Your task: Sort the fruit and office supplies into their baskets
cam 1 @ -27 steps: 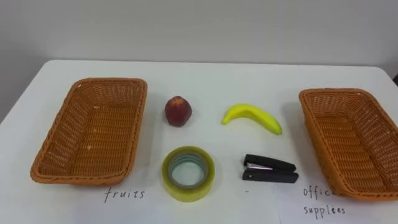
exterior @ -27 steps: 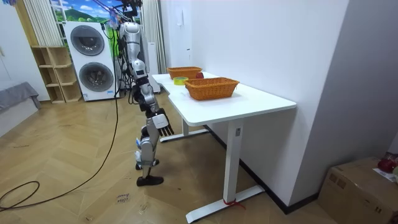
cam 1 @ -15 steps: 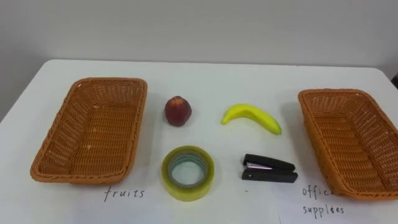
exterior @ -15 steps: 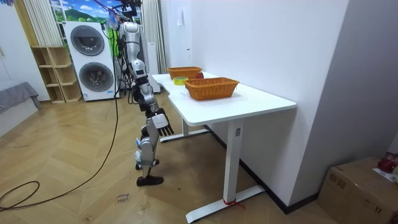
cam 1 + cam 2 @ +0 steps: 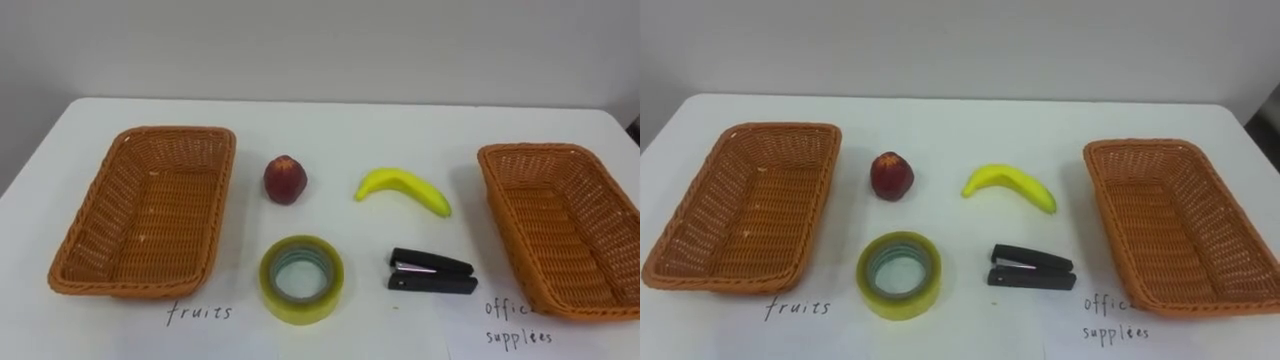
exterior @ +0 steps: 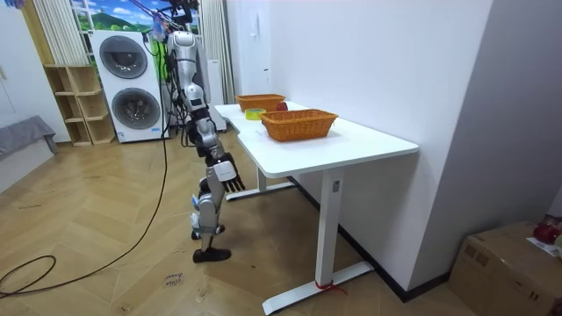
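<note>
On the white table (image 5: 330,125) a red apple (image 5: 285,179) and a yellow banana (image 5: 403,188) lie side by side in the middle. Nearer to me are a roll of yellowish tape (image 5: 301,278), lying flat, and a black stapler (image 5: 432,271). An empty wicker basket (image 5: 140,135) sits at the left and a second empty wicker basket (image 5: 560,240) at the right. In the room view I stand upright at the table's long side, and my right hand (image 6: 226,172) hangs below the tabletop with straight fingers, holding nothing.
A handwritten label (image 5: 200,312) sits on the table in front of the left basket and another label (image 5: 518,323) in front of the right one. A wall rises behind the table. Washing machines (image 6: 127,83) and a shelf (image 6: 75,105) stand behind me; a cardboard box (image 6: 509,263) stands at the room view's right.
</note>
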Tool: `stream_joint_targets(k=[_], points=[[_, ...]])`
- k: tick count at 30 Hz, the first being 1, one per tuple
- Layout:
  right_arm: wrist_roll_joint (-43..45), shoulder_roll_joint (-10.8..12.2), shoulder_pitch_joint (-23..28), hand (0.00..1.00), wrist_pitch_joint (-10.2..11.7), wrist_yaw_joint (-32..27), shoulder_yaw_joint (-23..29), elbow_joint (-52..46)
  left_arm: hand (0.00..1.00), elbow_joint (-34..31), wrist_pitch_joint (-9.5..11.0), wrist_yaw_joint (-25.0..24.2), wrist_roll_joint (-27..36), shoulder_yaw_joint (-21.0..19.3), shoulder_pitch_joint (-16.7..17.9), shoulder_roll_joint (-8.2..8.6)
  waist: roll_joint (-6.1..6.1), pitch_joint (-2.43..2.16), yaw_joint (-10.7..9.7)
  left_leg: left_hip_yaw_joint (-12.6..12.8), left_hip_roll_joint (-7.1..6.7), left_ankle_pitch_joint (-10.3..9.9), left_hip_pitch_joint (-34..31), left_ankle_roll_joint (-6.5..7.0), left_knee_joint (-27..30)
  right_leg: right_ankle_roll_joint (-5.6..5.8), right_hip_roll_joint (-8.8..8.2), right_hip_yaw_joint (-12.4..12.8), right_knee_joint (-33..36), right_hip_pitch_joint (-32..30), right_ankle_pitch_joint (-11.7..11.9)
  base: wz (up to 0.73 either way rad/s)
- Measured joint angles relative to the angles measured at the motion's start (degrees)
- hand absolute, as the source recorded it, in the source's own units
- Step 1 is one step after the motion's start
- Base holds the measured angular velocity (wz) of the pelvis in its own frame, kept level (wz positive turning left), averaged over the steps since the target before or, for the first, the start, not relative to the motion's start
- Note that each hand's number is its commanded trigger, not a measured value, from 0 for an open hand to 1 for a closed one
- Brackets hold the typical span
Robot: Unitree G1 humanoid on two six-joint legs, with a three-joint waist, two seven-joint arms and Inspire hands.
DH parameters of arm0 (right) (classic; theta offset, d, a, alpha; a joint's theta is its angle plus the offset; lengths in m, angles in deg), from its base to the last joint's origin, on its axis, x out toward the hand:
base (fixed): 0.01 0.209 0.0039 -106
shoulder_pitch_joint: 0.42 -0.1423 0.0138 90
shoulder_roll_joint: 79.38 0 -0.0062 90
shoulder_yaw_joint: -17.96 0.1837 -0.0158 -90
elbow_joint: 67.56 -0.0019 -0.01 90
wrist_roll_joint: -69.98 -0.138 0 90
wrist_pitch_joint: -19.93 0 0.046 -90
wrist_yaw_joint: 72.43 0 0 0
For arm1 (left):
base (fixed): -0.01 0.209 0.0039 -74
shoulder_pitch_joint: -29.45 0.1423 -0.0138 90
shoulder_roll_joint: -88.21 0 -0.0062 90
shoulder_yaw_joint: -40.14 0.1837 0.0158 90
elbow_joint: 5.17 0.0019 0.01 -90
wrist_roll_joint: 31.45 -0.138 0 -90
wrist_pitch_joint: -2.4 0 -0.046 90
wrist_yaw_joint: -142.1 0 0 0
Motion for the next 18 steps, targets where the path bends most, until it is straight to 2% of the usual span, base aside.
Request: stream_joint_targets(k=[4, 8, 10, 15, 18], points=[[-3.5, 0.1, 1.1, 0.00, 0.0, -2.1, 2.3, 0.0, 0.00, 0.3, 0.0, 0.4, 0.1, -1.2, 0.3, 0.02, -0.01, 0.03, -0.2, 0.1, -0.02, 0.0, 0.6, 0.01, -0.1, 0.03, -0.02, 0.4, -0.1, 0.3, 0.0, 0.00], [-9.3, -0.1, 3.0, 0.00, 0.0, -3.9, 5.7, -0.4, 0.00, -1.0, 0.1, 1.3, 0.2, -2.6, 0.4, -0.02, -0.17, -0.01, -1.8, 0.2, -0.19, 0.0, 0.2, 0.03, -0.1, 0.07, -0.01, 0.9, -0.8, 0.2, -0.1, 0.00], [-11.0, -0.3, 3.5, 0.00, 0.0, -4.1, 8.0, -0.4, 0.00, -1.4, 0.9, 1.8, 0.4, -3.8, 0.4, -0.34, -0.23, -0.06, -3.0, 0.4, -0.15, 0.0, 0.3, 0.03, -0.2, 0.07, 0.05, 1.0, -0.8, 0.2, -0.1, -0.07], [-18.4, -0.6, 4.7, 0.00, 0.1, -5.8, 11.8, -0.8, 0.00, -1.6, 2.6, 3.9, 2.0, -4.7, -0.1, -0.95, -0.35, -0.20, -3.5, 1.9, -0.10, 0.0, 1.6, 0.00, -1.1, 0.06, 0.40, 2.4, -0.8, 0.3, -0.1, -0.15], [-22.0, -0.5, 5.5, 0.00, 0.3, -8.7, 16.5, -3.2, 0.00, -1.4, 4.3, 4.4, 2.4, -6.1, 0.3, -1.08, -0.37, -0.23, -4.6, 2.3, 0.16, 0.0, 2.5, 0.00, -1.9, 0.05, 0.43, 2.5, -0.3, 0.4, -0.1, -0.08]])
